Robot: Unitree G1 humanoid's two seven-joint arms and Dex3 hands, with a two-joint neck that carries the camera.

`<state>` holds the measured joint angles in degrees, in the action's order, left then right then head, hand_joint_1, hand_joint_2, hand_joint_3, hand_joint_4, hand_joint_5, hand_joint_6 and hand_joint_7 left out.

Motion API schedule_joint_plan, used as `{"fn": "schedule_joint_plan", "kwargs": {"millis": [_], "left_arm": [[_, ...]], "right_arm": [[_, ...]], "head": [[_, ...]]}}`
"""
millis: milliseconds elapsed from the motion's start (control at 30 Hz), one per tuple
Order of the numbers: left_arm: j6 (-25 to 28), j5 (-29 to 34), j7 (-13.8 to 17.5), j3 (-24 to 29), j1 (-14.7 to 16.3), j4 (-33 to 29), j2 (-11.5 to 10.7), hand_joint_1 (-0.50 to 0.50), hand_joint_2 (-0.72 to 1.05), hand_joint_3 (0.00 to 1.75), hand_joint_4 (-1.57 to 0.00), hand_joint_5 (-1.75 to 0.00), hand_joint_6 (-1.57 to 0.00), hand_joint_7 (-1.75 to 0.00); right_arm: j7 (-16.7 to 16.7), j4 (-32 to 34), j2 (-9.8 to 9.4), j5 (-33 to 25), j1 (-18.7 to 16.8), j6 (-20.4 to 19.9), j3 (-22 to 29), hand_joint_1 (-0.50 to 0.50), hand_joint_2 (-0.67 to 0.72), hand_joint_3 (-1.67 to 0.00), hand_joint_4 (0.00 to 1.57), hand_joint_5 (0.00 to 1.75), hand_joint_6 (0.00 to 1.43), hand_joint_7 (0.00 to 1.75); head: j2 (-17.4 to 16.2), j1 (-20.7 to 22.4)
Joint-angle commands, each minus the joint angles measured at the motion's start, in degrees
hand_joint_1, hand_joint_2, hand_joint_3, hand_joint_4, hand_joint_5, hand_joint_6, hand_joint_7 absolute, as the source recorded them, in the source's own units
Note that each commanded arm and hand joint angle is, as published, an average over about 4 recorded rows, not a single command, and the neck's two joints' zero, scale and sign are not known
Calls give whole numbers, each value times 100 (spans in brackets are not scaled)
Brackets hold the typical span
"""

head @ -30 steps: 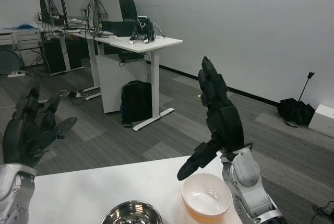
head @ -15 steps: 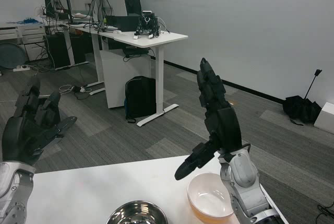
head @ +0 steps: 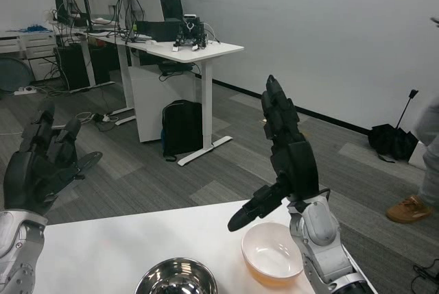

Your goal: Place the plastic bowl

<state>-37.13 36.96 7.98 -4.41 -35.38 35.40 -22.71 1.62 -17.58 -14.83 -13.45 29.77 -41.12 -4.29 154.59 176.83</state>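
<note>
The plastic bowl [head: 271, 255] is white and sits on the white surface [head: 110, 253] at the lower right of the frame. It stands upright and has nothing in it. Just to its left, at the bottom edge, is a shiny metal bowl [head: 176, 278], close to the plastic bowl but not touching it.

The right hand [head: 288, 160] is up in the air above the plastic bowl, in the middle right of the frame. Its fingers [head: 276, 105] point straight up and are close together, and it holds nothing. The left hand [head: 38, 167] is up at the left edge of the frame, past the surface. Its fingers [head: 42, 127] are loosely open, and it holds nothing.

Behind, a white desk [head: 195, 51] stands on the grey floor with a black backpack [head: 182, 129] under it. A person's shoe [head: 406, 208] shows at the right edge.
</note>
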Motion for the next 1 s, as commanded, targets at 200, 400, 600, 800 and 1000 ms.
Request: {"fn": "schedule_joint_plan", "kwargs": {"millis": [200,400,600,800,1000], "left_arm": [[-73,-59,8,10,73,-72,237,-50,69,2,-67,-41,0,0],[-62,-156,2,36,-15,-48,465,-50,69,0,-64,-41,0,0],[-35,-244,-7,38,-37,-44,588,-50,69,2,-64,-41,0,0],[-22,-259,-7,1,-13,-99,672,-50,67,2,-63,-41,0,0],[24,-259,-14,-67,71,-257,676,-50,63,2,-61,-41,0,-3]], "right_arm": [[91,-121,-244,-151,130,-90,34,-46,22,0,0,0,0,0],[95,-141,-418,-355,167,-48,-4,-46,22,0,0,0,0,0],[108,-64,-503,-520,70,-32,-10,-46,17,0,0,0,0,0],[146,198,-539,-680,-156,38,16,-46,15,0,0,0,0,0],[146,448,-514,-696,-374,139,122,-46,15,0,0,0,0,0]], "head": [[-48,-8],[-58,-22],[-86,-147],[-104,-222],[-86,-243]]}}
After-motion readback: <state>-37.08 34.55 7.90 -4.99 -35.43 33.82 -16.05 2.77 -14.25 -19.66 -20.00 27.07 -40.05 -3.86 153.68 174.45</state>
